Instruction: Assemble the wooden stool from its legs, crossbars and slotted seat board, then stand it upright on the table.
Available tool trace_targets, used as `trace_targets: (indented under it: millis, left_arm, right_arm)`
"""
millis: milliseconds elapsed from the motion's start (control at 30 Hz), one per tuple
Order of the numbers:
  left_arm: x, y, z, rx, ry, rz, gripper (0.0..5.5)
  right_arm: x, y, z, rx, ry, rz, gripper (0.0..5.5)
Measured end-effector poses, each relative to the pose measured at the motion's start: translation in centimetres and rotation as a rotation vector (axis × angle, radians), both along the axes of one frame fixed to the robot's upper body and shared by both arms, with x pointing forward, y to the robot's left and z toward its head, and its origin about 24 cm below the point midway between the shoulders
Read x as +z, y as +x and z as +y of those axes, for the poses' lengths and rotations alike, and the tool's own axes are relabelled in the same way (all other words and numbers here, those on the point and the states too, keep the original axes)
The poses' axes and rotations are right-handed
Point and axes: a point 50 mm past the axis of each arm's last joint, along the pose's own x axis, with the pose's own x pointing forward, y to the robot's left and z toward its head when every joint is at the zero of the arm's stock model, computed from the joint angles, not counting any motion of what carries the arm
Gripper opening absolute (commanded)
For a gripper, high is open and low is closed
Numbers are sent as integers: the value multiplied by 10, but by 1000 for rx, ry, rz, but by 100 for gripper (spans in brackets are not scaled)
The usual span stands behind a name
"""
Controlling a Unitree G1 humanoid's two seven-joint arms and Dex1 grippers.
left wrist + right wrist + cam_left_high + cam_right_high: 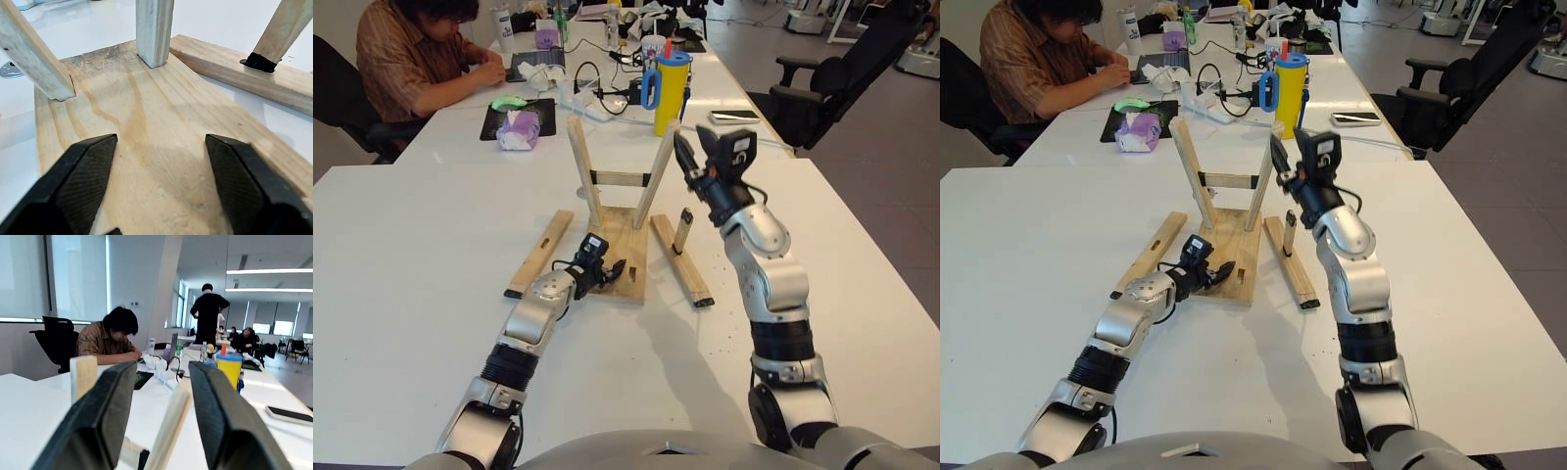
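The slotted seat board (625, 257) lies flat on the white table. Two legs (583, 171) (655, 178) stand up from it, leaning outward, joined by a crossbar (620, 179). Two loose legs (540, 252) (680, 260) lie on either side of the board. A short bar with a black end (682, 232) leans on the right one. My left gripper (613, 269) is open, low over the board's near edge (146, 122). My right gripper (693, 153) is open at the top of the right upright leg (168, 431), which shows between its fingers (110, 401).
Behind the stool stand a yellow jug with a blue handle (670, 93), a phone (734, 117), cables and a black mat with a purple cloth (520, 127). A person sits at the far left. Bare table (411, 255) spreads left and right of the parts.
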Motion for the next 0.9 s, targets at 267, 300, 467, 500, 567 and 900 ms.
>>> trace_targets:
  millis: [267, 300, 467, 500, 567, 900]
  left_arm:
    - [1, 3, -3, 0, -16, -10, 334]
    - [0, 3, -3, 2, -12, -3, 334]
    - [-2, 2, -3, 5, -13, 6, 334]
    - [-2, 2, -3, 6, -14, 5, 334]
    - [-3, 2, -4, 10, -19, 4, 334]
    - [48, -14, 7, -19, -222, -371, 334]
  right_arm:
    - [-78, 21, -6, -58, -80, 254, 198]
    - [-81, 23, -7, -60, -85, 267, 198]
    - [-81, 25, -2, -38, -97, 265, 198]
    - [-79, 25, -1, -30, -100, 259, 198]
    - [-77, 25, -1, -25, -100, 243, 198]
    - [1, 9, -48, -189, -53, -18, 198]
